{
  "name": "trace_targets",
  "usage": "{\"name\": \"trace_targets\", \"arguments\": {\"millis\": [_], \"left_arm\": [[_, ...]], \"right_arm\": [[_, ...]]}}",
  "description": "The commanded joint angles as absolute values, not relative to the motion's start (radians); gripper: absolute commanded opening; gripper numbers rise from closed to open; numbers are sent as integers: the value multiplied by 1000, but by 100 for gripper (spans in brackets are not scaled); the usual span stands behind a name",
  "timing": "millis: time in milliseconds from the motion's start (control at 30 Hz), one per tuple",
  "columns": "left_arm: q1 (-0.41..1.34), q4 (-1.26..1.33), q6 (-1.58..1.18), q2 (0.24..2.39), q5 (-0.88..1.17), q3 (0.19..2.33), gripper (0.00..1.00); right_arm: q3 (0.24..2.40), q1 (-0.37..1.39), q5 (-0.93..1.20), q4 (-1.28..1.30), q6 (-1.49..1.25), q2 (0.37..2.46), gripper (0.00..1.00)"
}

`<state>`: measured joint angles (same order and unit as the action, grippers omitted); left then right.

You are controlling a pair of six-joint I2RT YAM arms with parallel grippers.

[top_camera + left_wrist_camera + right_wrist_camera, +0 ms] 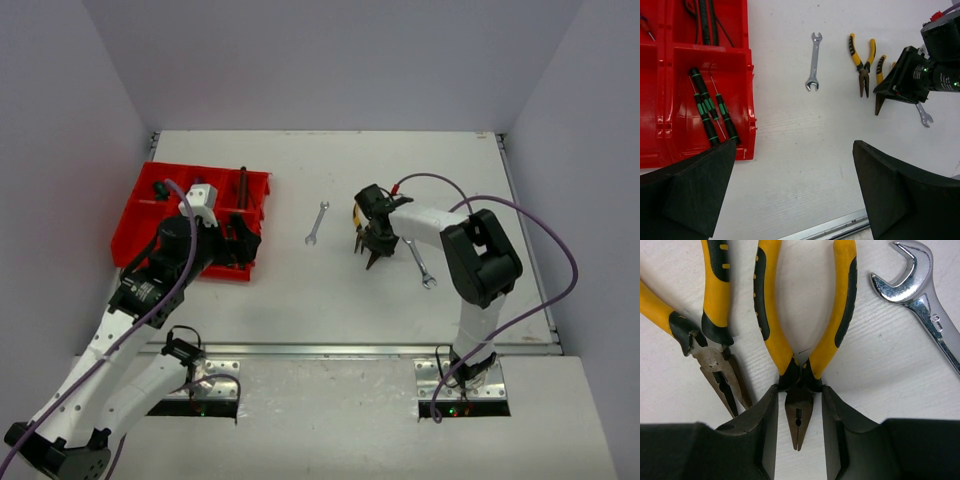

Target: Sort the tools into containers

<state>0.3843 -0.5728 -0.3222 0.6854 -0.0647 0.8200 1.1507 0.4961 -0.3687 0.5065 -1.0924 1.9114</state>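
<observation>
Your yellow-and-black-handled pliers [799, 375] lie flat on the table [865, 365], right of centre, and your right gripper [799, 387] pinches them at the pivot. Only your left wrist view shows green-banded screwdrivers [710, 107] in the red tray [747, 75], below your left gripper [794, 145], which is spread wide and empty.

Overhead camera wide; wrist cameras close, sharing pliers [800, 375].

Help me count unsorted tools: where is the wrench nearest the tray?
Top view: the wrench lies mid-table, between the red tray at left and the pliers at the right gripper.
</observation>
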Motion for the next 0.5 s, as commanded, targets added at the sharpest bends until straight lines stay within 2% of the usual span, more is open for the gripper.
{"name": "trace_targets", "arguments": {"millis": [0, 200, 467], "left_arm": [[390, -531, -313, 679, -55, 824, 100], [390, -534, -311, 689, -20, 837, 100], [391, -489, -403, 721, 76, 824, 100]], "right_arm": [[1087, 503, -330, 431, -1065, 1899, 0], [896, 504, -191, 221, -796, 1764, 0], [747, 561, -150, 154, -600, 1595, 0]]}}
